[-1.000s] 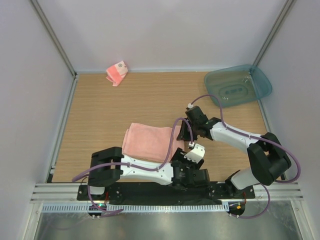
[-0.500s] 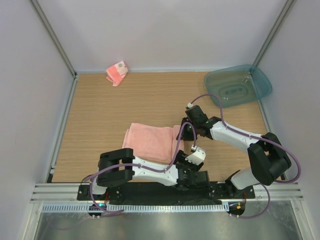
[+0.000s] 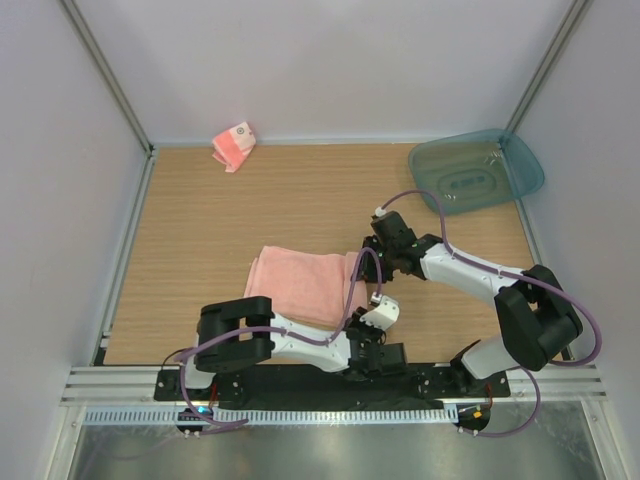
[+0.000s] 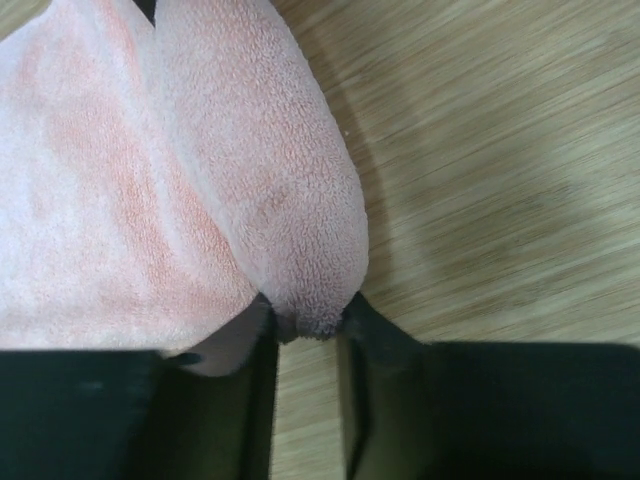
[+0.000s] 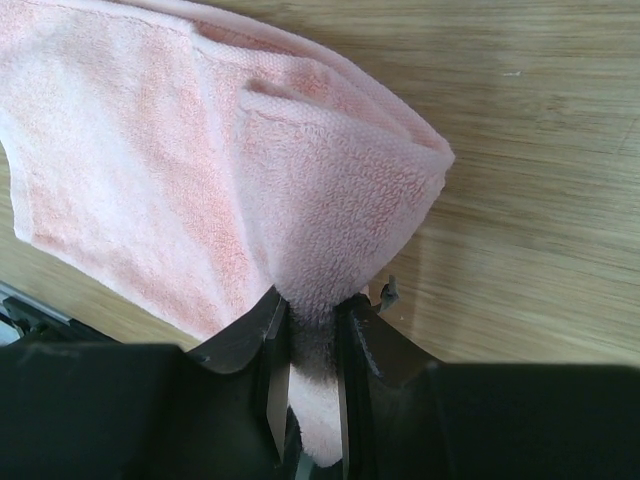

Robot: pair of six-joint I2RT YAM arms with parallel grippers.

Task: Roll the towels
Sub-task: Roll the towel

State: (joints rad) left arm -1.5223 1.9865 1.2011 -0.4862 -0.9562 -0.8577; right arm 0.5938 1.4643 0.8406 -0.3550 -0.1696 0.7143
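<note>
The larger plain pink towel [image 3: 295, 283] lies folded on the wooden table near its front middle. My left gripper [image 4: 308, 320] is shut on the towel's near right corner [image 4: 300, 250], the cloth pinched between the fingertips. My right gripper [image 5: 312, 320] is shut on the far right corner of the same towel [image 5: 200, 170], with cloth bunched deep between its jaws. In the top view both grippers, left [image 3: 366, 322] and right [image 3: 378, 258], stand at the towel's right edge. The smaller striped towel [image 3: 233, 146] with a white round mark lies crumpled at the back left.
A translucent teal bin [image 3: 476, 170] sits at the back right corner. White walls and metal posts enclose the table. A metal rail [image 3: 320, 385] runs along the near edge under the arm bases.
The left arm has drawn in toward the towel's near right corner and its jaws have closed on the cloth. The right gripper has held its grip in place.
</note>
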